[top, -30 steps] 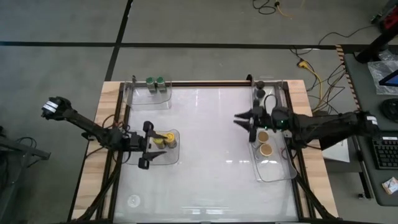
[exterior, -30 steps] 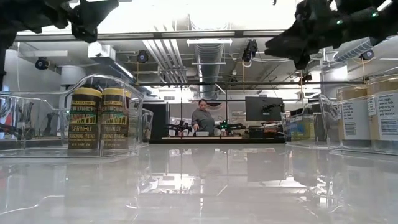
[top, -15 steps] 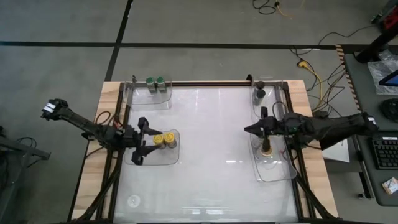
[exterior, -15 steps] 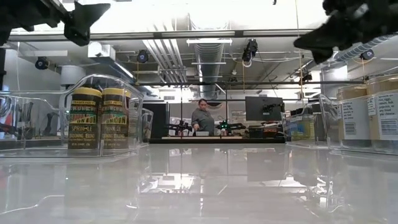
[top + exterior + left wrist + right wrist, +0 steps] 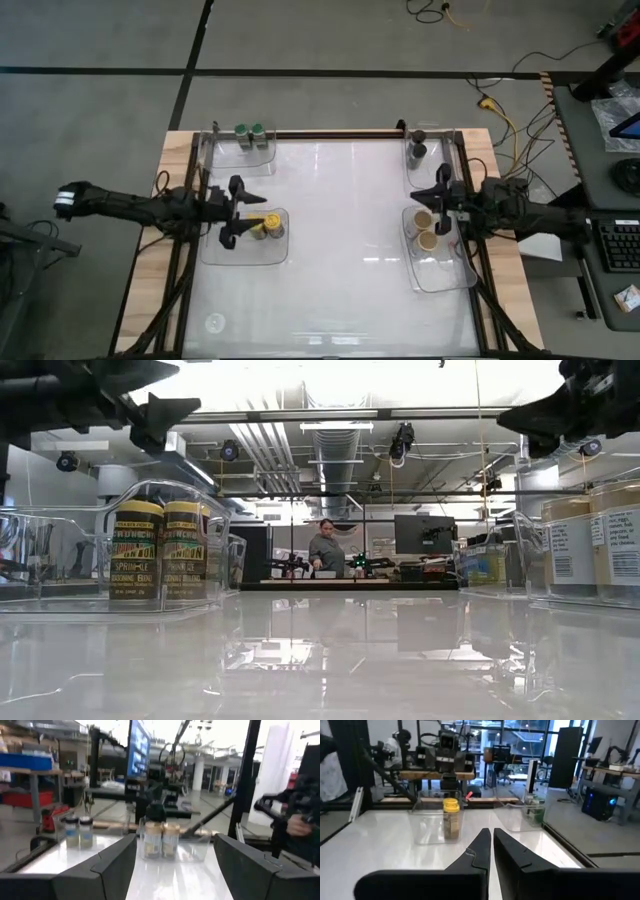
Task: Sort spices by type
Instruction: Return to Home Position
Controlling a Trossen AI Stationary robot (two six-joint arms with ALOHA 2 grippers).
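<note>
Spice jars stand in clear trays. Two yellow-lidded jars [image 5: 262, 226] [image 5: 160, 550] are in the left tray, two green-lidded [image 5: 249, 131] at the far left, two tan-lidded [image 5: 428, 230] [image 5: 161, 839] in the right tray, and dark-lidded ones [image 5: 418, 150] at the far right. My left gripper [image 5: 233, 212] [image 5: 172, 870] is open, level in the air just left of the yellow jars, and empty. My right gripper [image 5: 425, 200] [image 5: 491, 845] is shut and empty, above the tan jars' tray and pointing toward the table's left.
The glossy white tabletop [image 5: 340, 240] between the trays is bare. A dark frame rail [image 5: 330, 133] runs along the far edge. Beyond the table a person [image 5: 325, 550] sits at a desk among other equipment.
My right arm has drawn back. My right gripper has shut on nothing and gone toward the table's right edge, back over the tan jars' tray. My left gripper, still open, has swung toward the far edge and rolled a little. No jar has moved.
</note>
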